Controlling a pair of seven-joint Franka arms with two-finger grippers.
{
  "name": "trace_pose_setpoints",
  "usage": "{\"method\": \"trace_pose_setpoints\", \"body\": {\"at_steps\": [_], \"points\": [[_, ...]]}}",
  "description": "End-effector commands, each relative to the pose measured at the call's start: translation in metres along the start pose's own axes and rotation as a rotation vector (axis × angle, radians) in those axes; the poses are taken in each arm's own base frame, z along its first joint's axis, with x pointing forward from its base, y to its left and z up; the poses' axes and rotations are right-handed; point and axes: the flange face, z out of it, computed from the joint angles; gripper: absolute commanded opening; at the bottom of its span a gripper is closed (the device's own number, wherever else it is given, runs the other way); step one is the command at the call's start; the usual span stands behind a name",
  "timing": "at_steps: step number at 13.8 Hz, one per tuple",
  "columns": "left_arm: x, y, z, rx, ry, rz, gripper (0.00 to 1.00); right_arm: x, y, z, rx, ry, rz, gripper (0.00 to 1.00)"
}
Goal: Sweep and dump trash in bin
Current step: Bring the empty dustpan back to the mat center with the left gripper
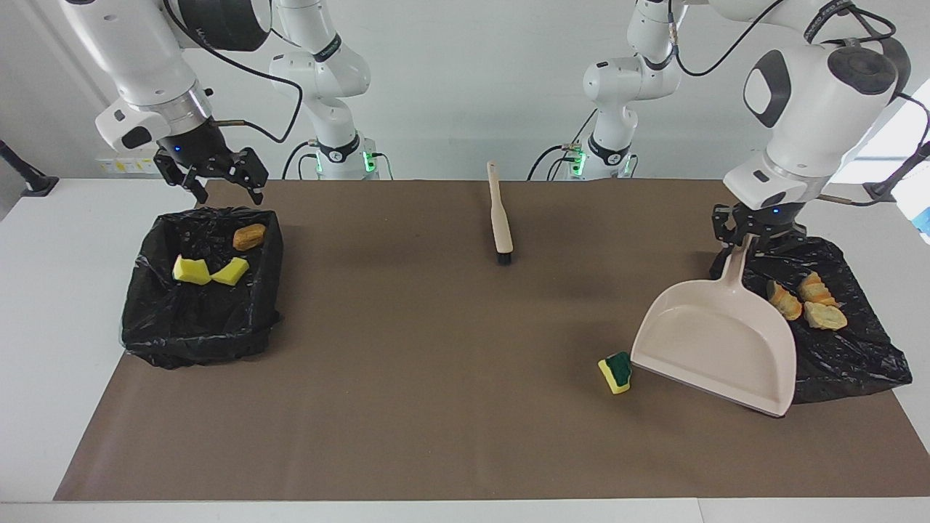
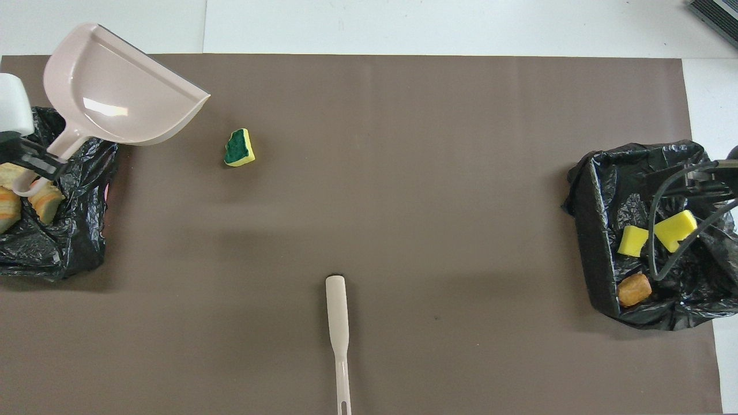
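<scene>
My left gripper (image 1: 748, 243) (image 2: 36, 164) is shut on the handle of the beige dustpan (image 1: 716, 345) (image 2: 115, 98), which slopes down over the mat beside the black bin (image 1: 857, 356) (image 2: 75, 248) at the left arm's end. A green-and-yellow sponge (image 1: 616, 372) (image 2: 238, 148) lies on the mat just off the pan's lip. Three tan bread lumps (image 1: 806, 301) (image 2: 43, 199) sit in that bin. My right gripper (image 1: 227, 190) hangs open over the edge of the second black bin (image 1: 196, 334) (image 2: 594, 230), which holds two yellow sponge bits (image 1: 211, 271) (image 2: 657, 233) and a brown lump (image 1: 249, 236) (image 2: 634, 289).
A beige brush (image 1: 500, 218) (image 2: 337, 323) lies on the brown mat (image 1: 436, 407) midway between the arms' bases, nearer to the robots than the sponge. White table (image 1: 43, 290) borders the mat at both ends.
</scene>
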Motion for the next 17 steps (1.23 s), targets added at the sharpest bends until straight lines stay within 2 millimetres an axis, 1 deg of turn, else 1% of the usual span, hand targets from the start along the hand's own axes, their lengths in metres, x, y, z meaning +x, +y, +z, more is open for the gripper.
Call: {"method": "trace_pose_setpoints", "body": {"at_steps": [1, 3, 6, 7, 8, 10, 11, 12, 13, 15, 17], "points": [[0.012, 0.055, 0.014, -0.018, 0.035, -0.1, 0.0, -0.005, -0.001, 0.001, 0.016, 0.001, -0.002, 1.0], [0.031, 0.104, 0.038, -0.022, 0.085, -0.172, 0.0, -0.005, -0.001, 0.001, 0.016, 0.001, -0.002, 1.0], [0.061, 0.179, 0.081, -0.053, 0.09, -0.269, 0.0, -0.005, 0.0, 0.001, 0.017, 0.001, -0.001, 1.0], [0.071, 0.201, 0.096, -0.065, 0.102, -0.303, 0.0, -0.005, -0.001, 0.001, 0.016, 0.001, -0.002, 1.0], [0.076, 0.221, 0.105, -0.073, 0.109, -0.332, 0.0, -0.005, -0.001, 0.001, 0.016, 0.001, -0.002, 1.0], [0.078, 0.247, 0.115, -0.085, 0.097, -0.333, 0.0, -0.005, 0.0, 0.001, 0.017, 0.0, -0.001, 1.0], [0.078, 0.258, 0.126, -0.102, 0.086, -0.333, 0.0, -0.005, 0.0, 0.001, 0.017, 0.001, -0.001, 1.0], [0.079, 0.263, 0.138, -0.125, 0.093, -0.35, 0.0, -0.005, -0.001, 0.001, 0.016, 0.0, -0.002, 1.0], [0.077, 0.268, 0.144, -0.139, 0.102, -0.36, 0.0, -0.005, -0.001, 0.001, 0.016, 0.001, -0.002, 1.0], [0.071, 0.271, 0.149, -0.174, 0.092, -0.384, 0.0, -0.005, -0.001, 0.001, 0.016, 0.001, -0.002, 1.0], [0.069, 0.284, 0.154, -0.193, 0.079, -0.383, 0.0, -0.005, -0.001, 0.001, 0.017, 0.001, -0.002, 1.0]]}}
